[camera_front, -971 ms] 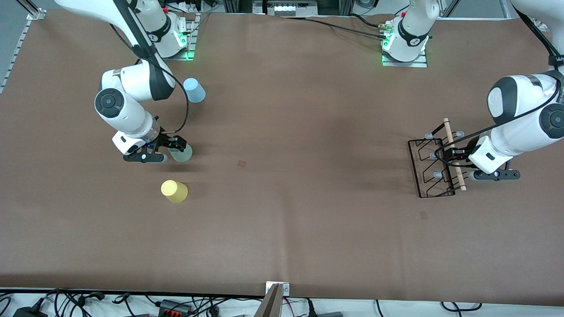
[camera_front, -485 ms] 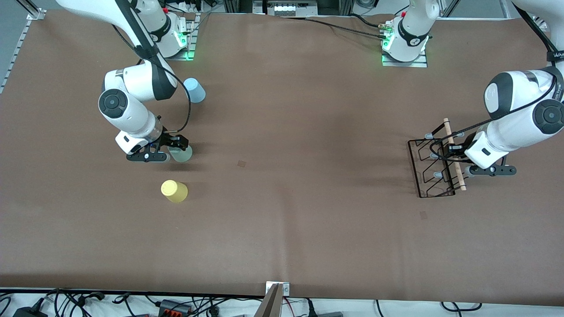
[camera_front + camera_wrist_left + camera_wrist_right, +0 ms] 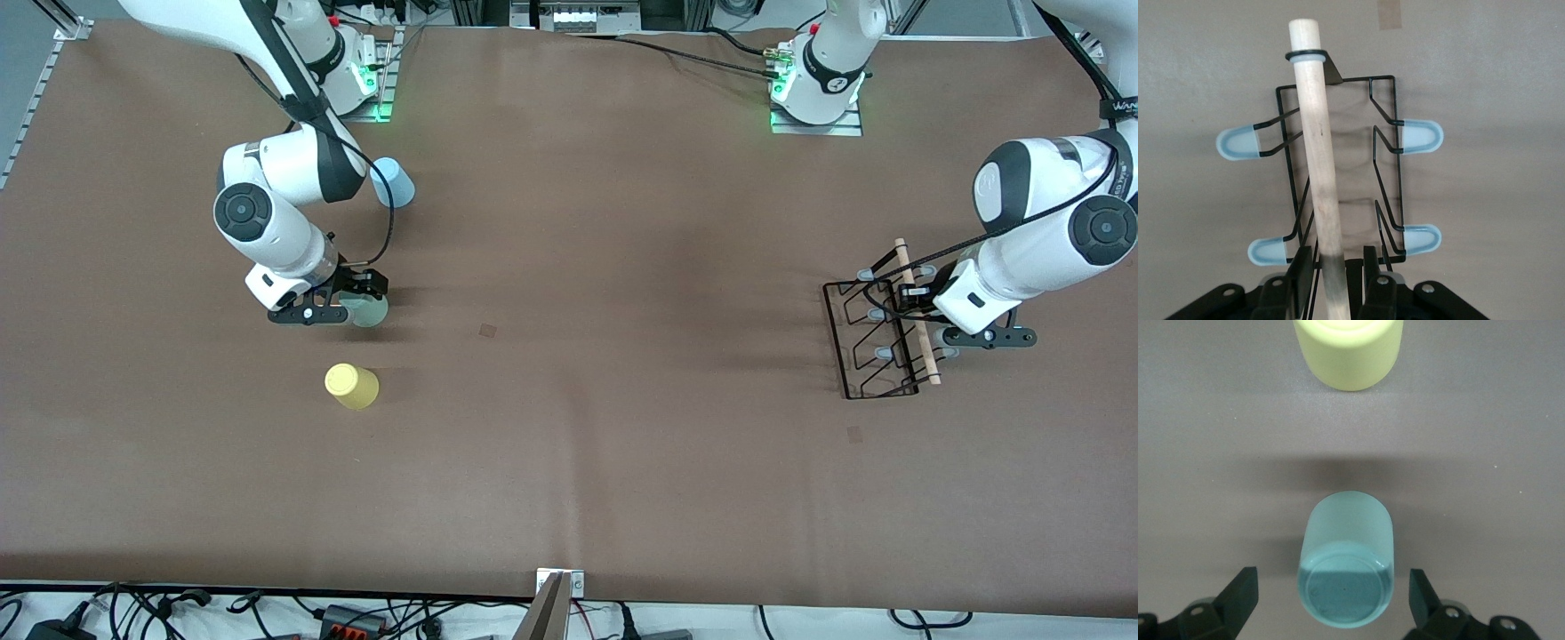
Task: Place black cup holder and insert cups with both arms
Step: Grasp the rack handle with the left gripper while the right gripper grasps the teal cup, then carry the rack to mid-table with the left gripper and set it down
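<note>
- two grippers we see: left gripper has its fingers narrowed around the black cup holder's wooden rod, at the left arm's end.
- right gripper spread wide astride the pale green cup, untouched.

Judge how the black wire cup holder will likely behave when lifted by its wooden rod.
The cup holder is thin open wire, so probably light and fairly stiff. The left gripper straddles the rod near mid-length, but the holder may still sag or swing. The rod is round and smooth, so it could twist in the grip.
</note>
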You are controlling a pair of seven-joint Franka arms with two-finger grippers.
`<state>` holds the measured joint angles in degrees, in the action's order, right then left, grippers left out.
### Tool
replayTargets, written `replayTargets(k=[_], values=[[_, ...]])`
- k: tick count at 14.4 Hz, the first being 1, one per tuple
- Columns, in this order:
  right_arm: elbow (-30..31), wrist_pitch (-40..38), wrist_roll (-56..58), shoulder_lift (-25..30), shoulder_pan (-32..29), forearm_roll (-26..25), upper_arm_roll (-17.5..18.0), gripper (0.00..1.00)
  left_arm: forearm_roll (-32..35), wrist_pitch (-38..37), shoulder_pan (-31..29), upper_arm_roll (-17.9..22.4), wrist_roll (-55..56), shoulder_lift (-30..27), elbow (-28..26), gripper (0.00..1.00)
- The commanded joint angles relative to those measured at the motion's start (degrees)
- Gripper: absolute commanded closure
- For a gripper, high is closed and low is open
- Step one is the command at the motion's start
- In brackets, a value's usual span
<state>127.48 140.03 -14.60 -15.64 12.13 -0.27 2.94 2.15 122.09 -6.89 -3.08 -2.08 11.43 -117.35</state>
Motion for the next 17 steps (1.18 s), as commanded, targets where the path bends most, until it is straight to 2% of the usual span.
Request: replayTargets(k=[1, 3, 5, 9, 14, 17], values=[[0.32, 0.59, -0.69, -0.35, 0.27, 0.01, -0.31, 0.00, 0.75, 1.04, -0.14, -0.26, -0.99, -1.50, -1.65, 0.75], [0.23, 1.47, -0.69, -1.05, 0.18, 0.01, -0.39, 0.00, 0.75, 0.96, -0.14, -0.17, -0.99, -1.50, -1.65, 0.87], [0.32, 3.22, -0.60, -2.02, 0.52, -0.08, -0.57, 0.00, 0.75, 0.69, -0.14, -0.17, -1.08, -1.50, -1.57, 0.95], [0.23, 4.72, -0.60, -3.25, 0.26, -0.08, -0.57, 0.00, 0.75, -0.88, -0.14, -0.26, -0.99, -1.85, -0.08, 0.99], [0.23, 5.25, -0.60, -3.96, 0.61, -0.08, -0.57, 0.00, 0.75, -9.75, 0.47, -0.26, -0.82, -1.41, 9.05, 0.99], [0.49, 4.90, -0.60, -3.79, 0.53, -0.08, -0.57, 0.00, 0.49, -15.28, 6.16, -0.61, 0.06, -0.97, 13.97, 0.99]])
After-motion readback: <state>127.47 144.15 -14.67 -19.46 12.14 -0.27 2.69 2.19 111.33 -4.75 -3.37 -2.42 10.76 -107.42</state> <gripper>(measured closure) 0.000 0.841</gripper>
